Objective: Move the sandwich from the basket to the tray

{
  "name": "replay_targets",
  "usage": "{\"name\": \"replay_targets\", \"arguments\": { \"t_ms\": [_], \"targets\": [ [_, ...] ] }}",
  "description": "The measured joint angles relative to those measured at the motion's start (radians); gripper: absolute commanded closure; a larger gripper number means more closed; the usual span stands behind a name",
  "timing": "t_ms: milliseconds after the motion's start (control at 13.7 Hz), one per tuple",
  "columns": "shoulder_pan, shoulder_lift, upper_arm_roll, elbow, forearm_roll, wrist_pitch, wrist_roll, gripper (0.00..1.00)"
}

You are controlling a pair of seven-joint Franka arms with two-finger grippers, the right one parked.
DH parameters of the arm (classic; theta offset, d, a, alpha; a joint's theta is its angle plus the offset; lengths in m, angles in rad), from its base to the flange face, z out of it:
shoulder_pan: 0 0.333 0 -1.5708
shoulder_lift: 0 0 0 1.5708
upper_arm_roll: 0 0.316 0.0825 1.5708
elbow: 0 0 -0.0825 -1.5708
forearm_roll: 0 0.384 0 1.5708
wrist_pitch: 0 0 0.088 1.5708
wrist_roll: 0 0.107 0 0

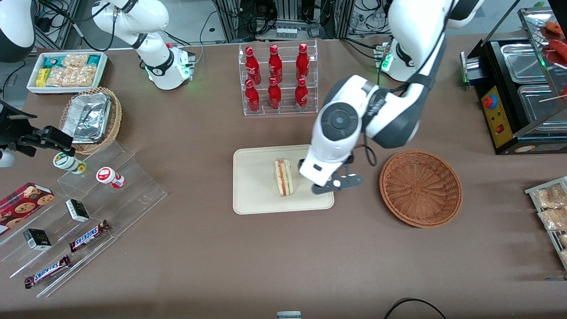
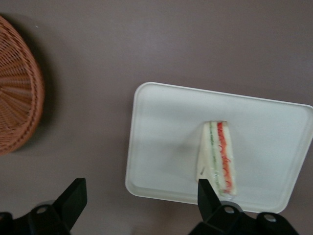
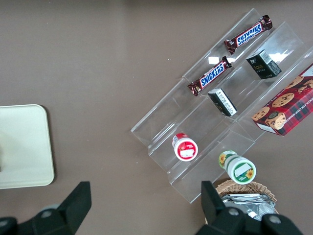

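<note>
Now sandwich [image 1: 283, 177] lies on tray [image 1: 254, 195], basket [image 1: 421, 188] bare. Gripper [image 2: 142, 196] hangs above tray edge near sandwich, fingers [image 2: 208, 193] wide apart, holding nothing. Job looks done. Best move: lift straight up, don't bump sandwich.

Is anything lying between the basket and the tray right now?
Only bare brown tabletop between the basket and the tray, plain in the wrist view. The open hand hangs above the tray's edge, the sandwich already on the tray.

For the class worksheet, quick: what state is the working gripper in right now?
Gripper: open, holding nothing, above the cream rectangular plastic tray, beside the triangular wrapped sandwich.
</note>
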Motion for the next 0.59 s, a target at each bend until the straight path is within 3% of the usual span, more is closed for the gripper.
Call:
{"name": "replay_targets", "arguments": {
  "t_ms": [585],
  "targets": [
    [0.209, -0.163, 0.003, -0.117, -0.012, -0.131, 0.333, 0.00]
  ]
}}
